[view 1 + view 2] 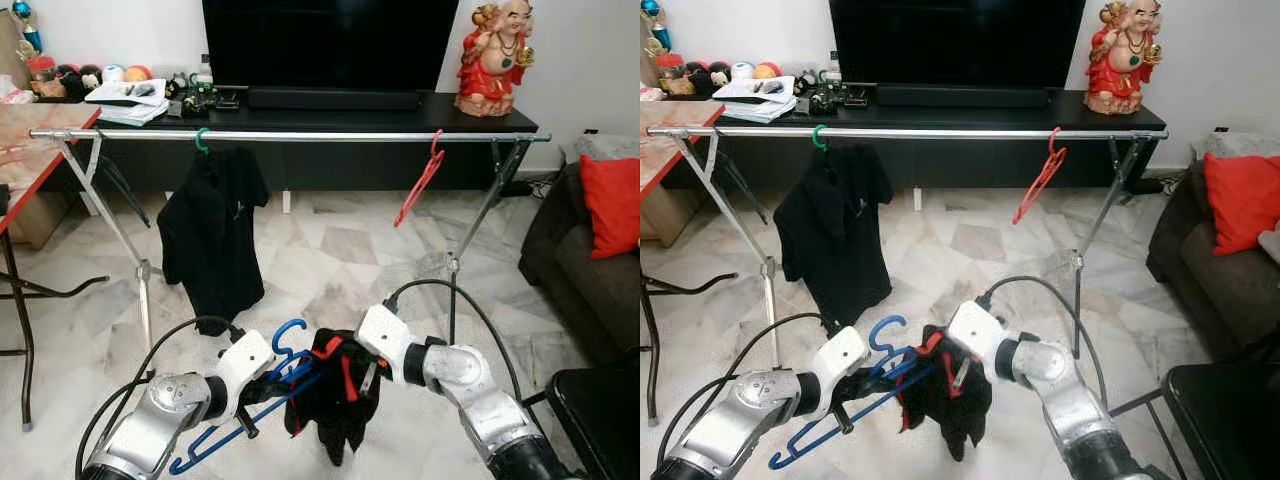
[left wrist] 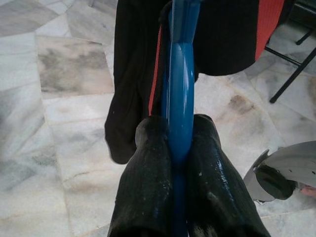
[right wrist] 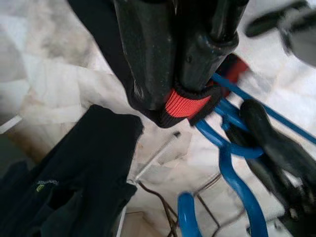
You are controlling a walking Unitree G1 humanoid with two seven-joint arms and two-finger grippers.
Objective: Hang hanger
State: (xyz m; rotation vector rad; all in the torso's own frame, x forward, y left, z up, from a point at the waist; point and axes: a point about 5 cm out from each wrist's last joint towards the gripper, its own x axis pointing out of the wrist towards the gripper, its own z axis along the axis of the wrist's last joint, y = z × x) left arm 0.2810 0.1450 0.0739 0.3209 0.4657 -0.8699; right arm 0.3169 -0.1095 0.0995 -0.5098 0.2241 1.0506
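At lower centre, the left end effector (image 1: pixel 262 392) is clamped on the blue hanger (image 1: pixel 262 395), whose long axis slants toward lower left, hook up. The right end effector (image 1: pixel 350 362) pinches the black-and-red garment (image 1: pixel 338 402) draped on it. The rail (image 1: pixel 290 135) lies ahead, upper frame.

Open stretch along the rail (image 1: pixel 300 135) between the hung black shirt (image 1: pixel 210 235) and the red hanger (image 1: pixel 420 185). Bare floor beneath that gap. Left of the rail, a table (image 1: pixel 45 150); right of it, a sofa (image 1: pixel 585 265); close behind, a TV bench (image 1: pixel 330 110).
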